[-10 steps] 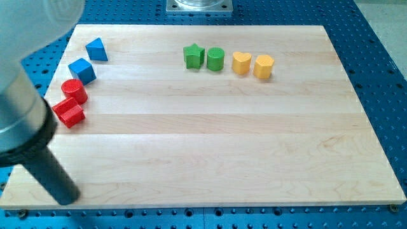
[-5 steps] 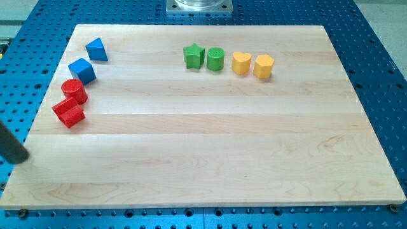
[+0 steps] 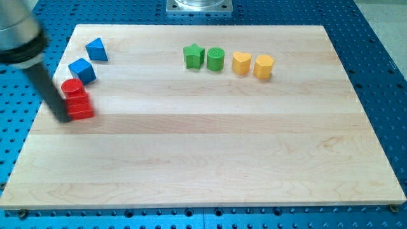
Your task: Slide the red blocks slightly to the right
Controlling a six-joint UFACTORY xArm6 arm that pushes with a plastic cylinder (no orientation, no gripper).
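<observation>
Two red blocks [image 3: 77,100] touching at board's [image 3: 210,159] left, tip [image 3: 63,118] pressed against their left side, no claw fitted, two blue [image 3: 88,59], two green [image 3: 204,57], two yellow [image 3: 252,64] beyond.

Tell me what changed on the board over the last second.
My tip swung from the view's bottom left up to the left side of the lower red block, which shifted right and now sits squarely under the red cylinder. The cylinder barely moved. Both blue blocks, the green pair and the yellow pair stayed put.
</observation>
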